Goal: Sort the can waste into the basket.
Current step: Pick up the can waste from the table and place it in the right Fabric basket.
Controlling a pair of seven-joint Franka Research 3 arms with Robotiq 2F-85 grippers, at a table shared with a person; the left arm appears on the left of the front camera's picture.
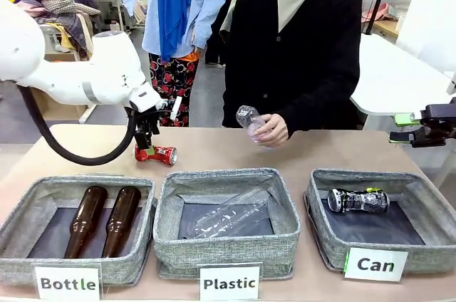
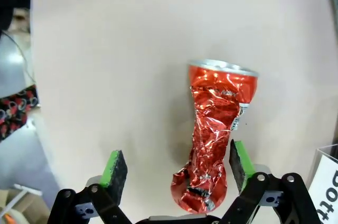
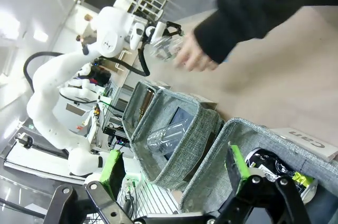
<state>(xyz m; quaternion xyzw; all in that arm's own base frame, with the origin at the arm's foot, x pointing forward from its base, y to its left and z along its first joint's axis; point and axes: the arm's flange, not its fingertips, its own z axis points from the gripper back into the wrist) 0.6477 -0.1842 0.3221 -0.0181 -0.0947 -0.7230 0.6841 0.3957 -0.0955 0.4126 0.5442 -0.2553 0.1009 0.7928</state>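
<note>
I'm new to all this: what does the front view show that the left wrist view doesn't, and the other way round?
Front view adds: the Can basket with a black-and-silver can inside, brown bottles in the Bottle bin, and a person's hand holding a clear plastic bottle. Left wrist view adds: how crumpled the red can is, lying between the left gripper's open green pads. Both share: that red can on the table under the left gripper.

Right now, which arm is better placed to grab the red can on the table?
Left. The left end effector hangs open over the red can, a finger on each side. The right end effector sits far off at the table's right edge.
</note>
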